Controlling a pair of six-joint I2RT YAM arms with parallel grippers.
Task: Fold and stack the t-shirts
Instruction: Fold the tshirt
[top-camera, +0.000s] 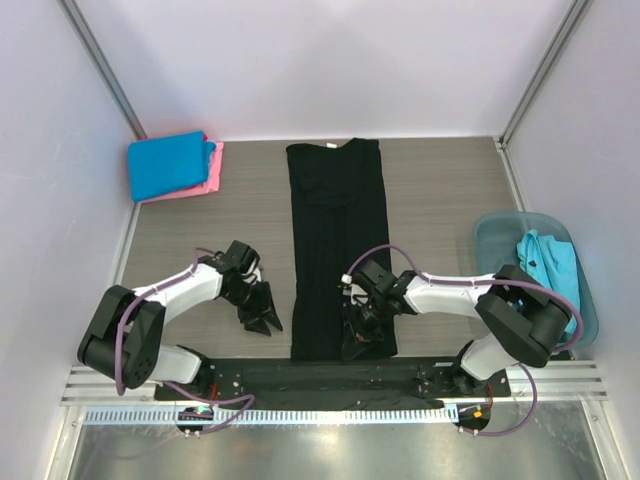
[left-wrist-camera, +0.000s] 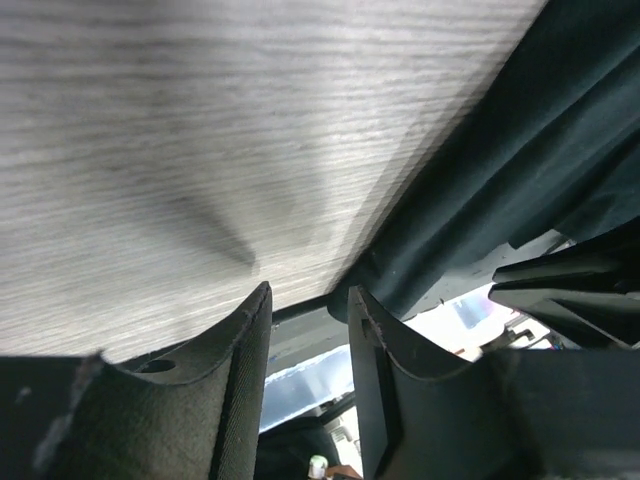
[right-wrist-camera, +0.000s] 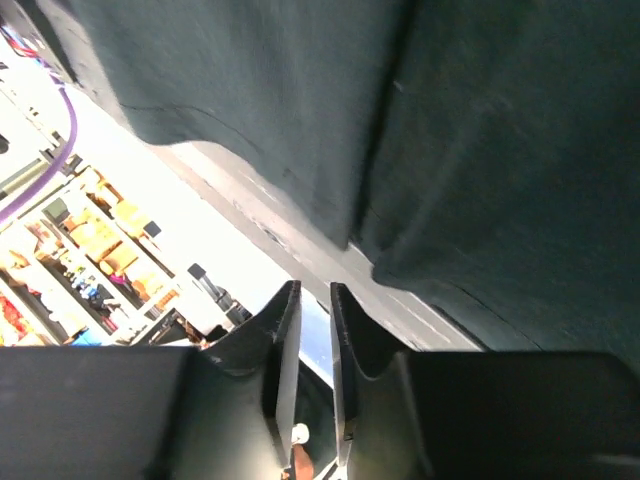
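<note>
A black t-shirt (top-camera: 336, 240), folded into a long narrow strip, lies down the middle of the table. My left gripper (top-camera: 262, 320) sits low on the bare wood just left of the strip's near end, open and empty (left-wrist-camera: 308, 290), with the black cloth (left-wrist-camera: 520, 150) to its right. My right gripper (top-camera: 358, 340) hovers over the strip's near end. Its jaws (right-wrist-camera: 315, 285) stand a narrow gap apart with nothing between them, just short of the cloth's hem (right-wrist-camera: 450, 130). A folded blue t-shirt (top-camera: 168, 163) rests on a pink one (top-camera: 212, 172) at the back left. A turquoise t-shirt (top-camera: 548, 262) lies crumpled in the tub.
A translucent teal tub (top-camera: 497, 238) stands at the right edge of the wooden table (top-camera: 220, 230). White walls enclose the back and both sides. A black base bar (top-camera: 330, 375) runs along the near edge by the arm mounts.
</note>
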